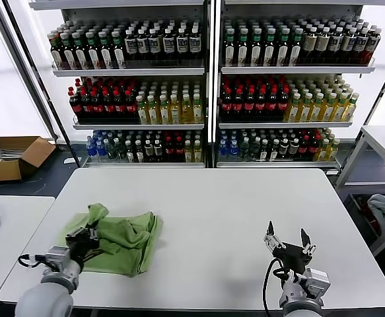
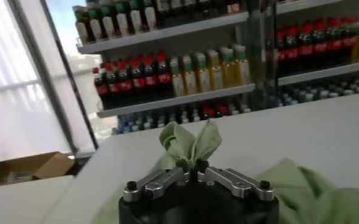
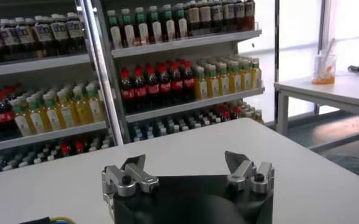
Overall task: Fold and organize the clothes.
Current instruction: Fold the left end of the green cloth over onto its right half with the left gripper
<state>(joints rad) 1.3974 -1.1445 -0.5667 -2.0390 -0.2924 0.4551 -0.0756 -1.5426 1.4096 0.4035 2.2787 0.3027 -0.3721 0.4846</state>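
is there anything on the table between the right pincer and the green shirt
Nothing visible: only bare white table lies between the open right pincer and the green polo shirt. The left pincer is shut on a fold of it.

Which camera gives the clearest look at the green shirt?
The head view: the crumpled light green soft-fabric polo shirt lies whole on the white table. The left wrist view shows only a pinched tuft in the left claw and part of the rest on the table. The right wrist view shows none.
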